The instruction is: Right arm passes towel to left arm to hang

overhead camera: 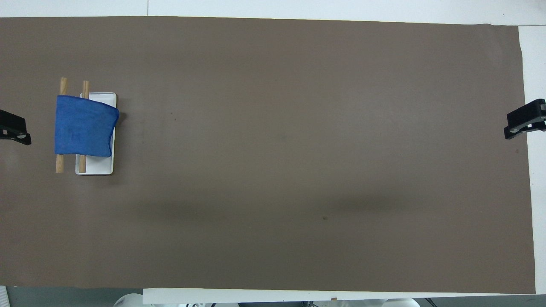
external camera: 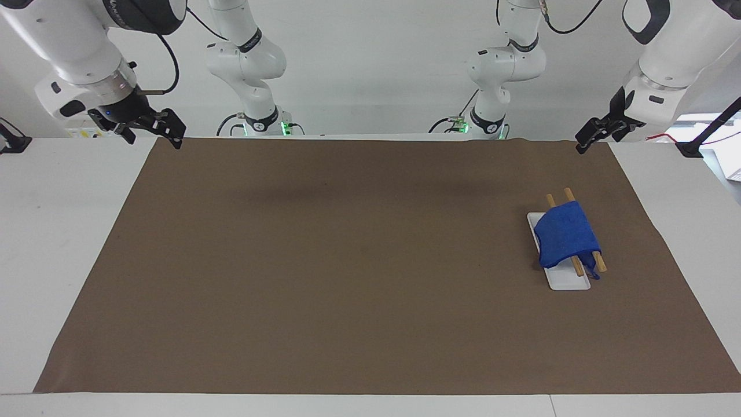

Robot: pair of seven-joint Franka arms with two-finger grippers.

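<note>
The blue towel (external camera: 564, 237) hangs folded over the two wooden bars (external camera: 568, 194) of a small rack on a white base (external camera: 570, 282), toward the left arm's end of the table. It also shows in the overhead view (overhead camera: 83, 125), covering the middle of the bars (overhead camera: 63, 85). My left gripper (external camera: 586, 141) is open and empty, raised over the mat's edge beside the rack; it also shows in the overhead view (overhead camera: 15, 132). My right gripper (external camera: 153, 132) is open and empty, waiting over the mat's edge at its own end, as the overhead view (overhead camera: 522, 123) also shows.
A brown mat (external camera: 347, 260) covers most of the white table. The rack's white base (overhead camera: 96, 168) sticks out from under the towel on the side nearer to the robots.
</note>
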